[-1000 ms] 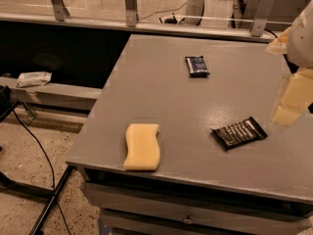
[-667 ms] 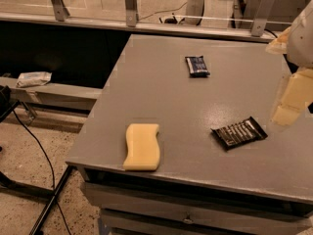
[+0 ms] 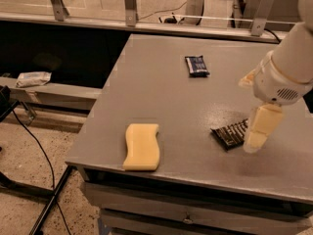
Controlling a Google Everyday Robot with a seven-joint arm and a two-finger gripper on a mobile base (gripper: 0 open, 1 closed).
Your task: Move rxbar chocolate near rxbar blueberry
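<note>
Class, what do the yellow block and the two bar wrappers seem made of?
Yellow block: likely foam sponge, matte, with wavy edges. The rxbar chocolate, its right end hidden by the gripper, and the rxbar blueberry: probably plastic film, thin and printed.

We see a matt grey tabletop (image 3: 161, 97), smooth, with a faint speckled sheen. The end effector (image 3: 258, 131), low over its right side, looks like smooth cream plastic. Just left of it, the chocolate bar (image 3: 229, 134) has a glossy black wrapper. Farther back and left of it, the blueberry bar (image 3: 196, 65) is shiny navy. Well to the left, the sponge (image 3: 142, 146) looks like matt yellow foam.
</note>
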